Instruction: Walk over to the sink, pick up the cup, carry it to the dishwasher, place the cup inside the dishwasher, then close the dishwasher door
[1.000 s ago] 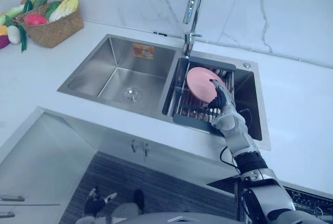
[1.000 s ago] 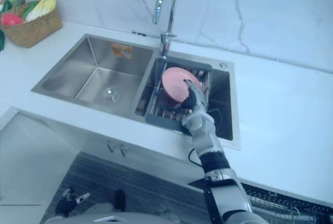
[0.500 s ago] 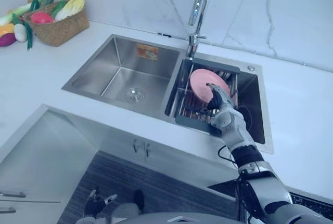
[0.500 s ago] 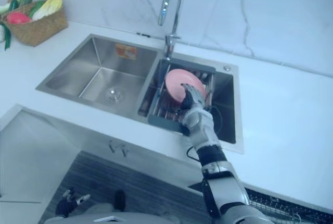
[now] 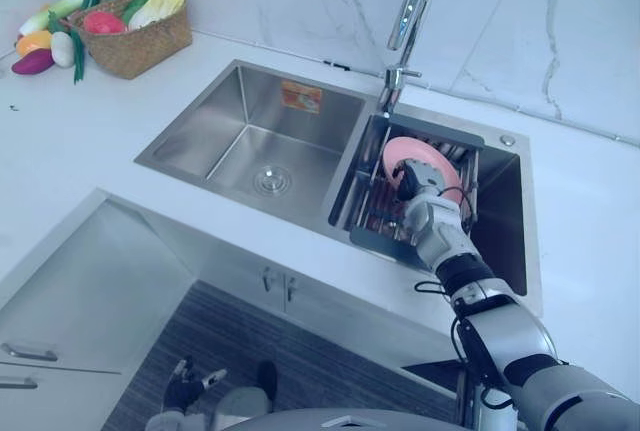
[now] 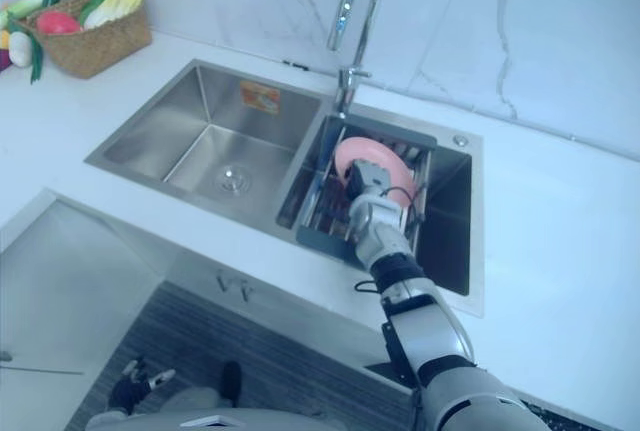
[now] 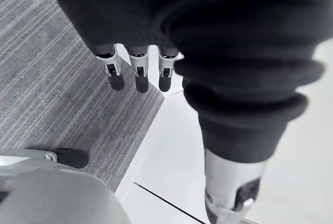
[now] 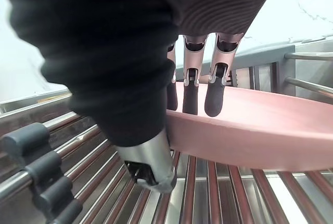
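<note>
In the sink's [image 5: 250, 116] rt basin, the rt hand [image 5: 426, 211] reaches into the dish rack [image 5: 372, 221] and grips the pink plate [image 5: 425, 154], which lies slightly tilted on top of the rack's bars. Fingers [image 8: 214, 93] lie close together on one face just past the rim. The thumb [image 8: 152, 168] sits on the rim's other side, so the rim is pinched btwn them. The faucet [image 5: 413, 11] rises just beyond the hand. The lt basin lies to the hand's left, w/ a basket of veg [image 5: 140, 43] well off that way on the counter [image 5: 70, 141]. The lt hand [image 7: 138, 76] hangs low over grey floor, fingers straight & relaxed.
</note>
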Controlling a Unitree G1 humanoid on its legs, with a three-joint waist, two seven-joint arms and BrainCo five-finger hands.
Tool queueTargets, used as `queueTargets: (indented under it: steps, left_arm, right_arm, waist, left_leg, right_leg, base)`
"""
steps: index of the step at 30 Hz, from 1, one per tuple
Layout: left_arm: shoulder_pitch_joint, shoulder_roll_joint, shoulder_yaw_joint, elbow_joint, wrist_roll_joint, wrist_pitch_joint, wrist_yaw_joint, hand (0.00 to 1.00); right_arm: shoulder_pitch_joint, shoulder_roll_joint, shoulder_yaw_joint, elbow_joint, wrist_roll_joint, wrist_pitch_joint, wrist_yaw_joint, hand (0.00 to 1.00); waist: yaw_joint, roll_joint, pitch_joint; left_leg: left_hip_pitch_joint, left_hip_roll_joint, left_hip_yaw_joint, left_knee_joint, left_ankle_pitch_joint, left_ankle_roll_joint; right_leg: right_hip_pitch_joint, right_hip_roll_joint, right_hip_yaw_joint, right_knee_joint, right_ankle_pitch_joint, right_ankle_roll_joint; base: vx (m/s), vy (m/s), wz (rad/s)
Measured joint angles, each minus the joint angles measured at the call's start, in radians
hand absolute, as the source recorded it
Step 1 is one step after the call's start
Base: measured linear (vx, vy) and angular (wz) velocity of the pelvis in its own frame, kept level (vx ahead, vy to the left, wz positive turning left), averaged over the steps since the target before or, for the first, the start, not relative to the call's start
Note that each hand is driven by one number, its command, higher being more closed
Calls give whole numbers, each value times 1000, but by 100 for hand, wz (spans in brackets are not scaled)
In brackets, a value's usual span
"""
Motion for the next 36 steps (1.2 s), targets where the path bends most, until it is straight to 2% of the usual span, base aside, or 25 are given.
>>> queueTargets:
  steps: [2, 8, 13, 17, 27, 30, 33, 36]
  left_arm:
    - [0, 1, -4, 0, 0, 0, 0, 0]
    - [1, 2, -4, 0, 0, 0, 0, 0]
    - [1, 2, -5, 0, 0, -3, 0, 0]
    - [4, 2, -4, -1, 0, -4, 2, 0]
    - [8, 2, -4, -2, 0, -14, 8, 0]
    - [7, 1, -4, -4, 0, -16, 11, 0]
    - [8, 1, -4, -4, 0, -16, 13, 0]
    - [9, 1, -2, -4, 0, -16, 17, 0]
  right_arm:
    - [0, 0, 0, 1, 0, -4, -13, 100]
    - [-4, -15, -3, -1, 5, -60, -81, 100]
    - [-4, -42, -4, -15, 47, -111, -83, 100]
    - [-4, -53, -37, -81, 92, -133, -85, 100]
    - [4, -82, -93, -219, 243, -185, -109, 100]
    - [17, -81, -149, -248, 292, -201, -111, 100]
    - [20, -81, -155, -253, 322, -205, -115, 100]
    - [56, -81, -182, -333, 350, -219, -121, 100]
  waist:
    - [1, 1, 1]
    - [1, 4, 3]
    - [-5, 17, 11]
    - [-20, 29, 17]
    - [-45, 33, 19]
    - [-46, 33, 19]
    - [-50, 33, 19]
    - [-50, 33, 19]
  left_leg:
    - [0, 1, -2, 0, 0, 0]
    - [-2, -1, 0, 0, 0, 0]
    - [0, 0, 3, 0, 0, 1]
    - [2, 0, 7, 0, 1, 1]
    - [14, 4, 35, 0, 0, -1]
    - [16, 6, 39, 0, -2, -2]
    - [20, 9, 49, 0, -5, -6]
    - [22, 10, 60, 0, -9, -10]
  right_leg:
    - [0, 0, 0, 2, -1, 0]
    - [-1, -2, 1, 1, -1, 2]
    - [0, -2, 3, 1, 1, 3]
    - [0, -2, 7, 1, 4, 3]
    - [0, -3, 32, -1, 5, 3]
    - [0, -3, 35, -1, 5, 2]
    - [0, -2, 44, 0, 6, 1]
    - [-1, -2, 54, -1, 8, 1]
  base:
    - [-15, 1, 2]
    - [0, 0, 0]
    - [0, 0, 0]
    - [0, 0, -2]
    - [0, -2, -7]
    - [-7, -3, -4]
    - [-9, -1, -8]
    - [-2, 1, -7]
